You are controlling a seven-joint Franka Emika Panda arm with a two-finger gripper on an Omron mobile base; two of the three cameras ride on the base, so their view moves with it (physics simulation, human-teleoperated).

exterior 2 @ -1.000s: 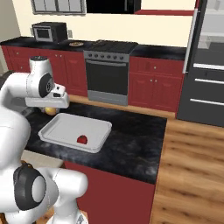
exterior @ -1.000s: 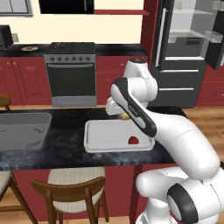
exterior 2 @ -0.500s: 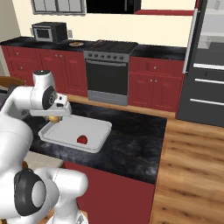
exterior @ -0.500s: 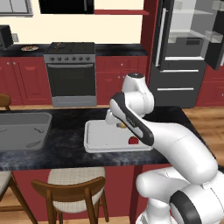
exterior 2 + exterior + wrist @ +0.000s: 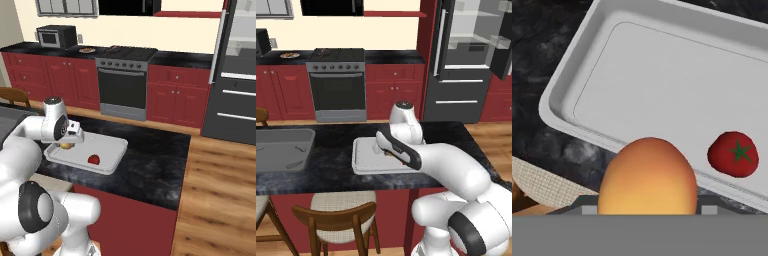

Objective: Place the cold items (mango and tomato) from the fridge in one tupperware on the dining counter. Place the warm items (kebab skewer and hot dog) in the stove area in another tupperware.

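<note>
An orange mango point(image 5: 647, 177) sits at the bottom of the hand view, with my gripper point(image 5: 67, 144) shut on it and its fingertips hidden behind the fruit. It hangs low over the near-left edge of a white tupperware point(image 5: 662, 65) on the dark dining counter point(image 5: 150, 165). A red tomato point(image 5: 733, 154) lies inside that tupperware point(image 5: 114, 149), also seen as the tomato point(image 5: 93, 159) to the right of the mango point(image 5: 65, 146). In the left base view my arm covers much of the tupperware point(image 5: 362, 162). The kebab skewer and hot dog are too small to make out.
A grey tupperware stands on the counter to the left. A wooden chair point(image 5: 331, 220) stands below the counter's front edge. Across the aisle are the stove point(image 5: 338, 55), a small plate point(image 5: 86, 50), a microwave point(image 5: 56, 36) and the open fridge point(image 5: 471, 50).
My arm has come down and forward with the mango, from above the tupperware's far-left corner to low over its edge. The tomato has stayed put.
</note>
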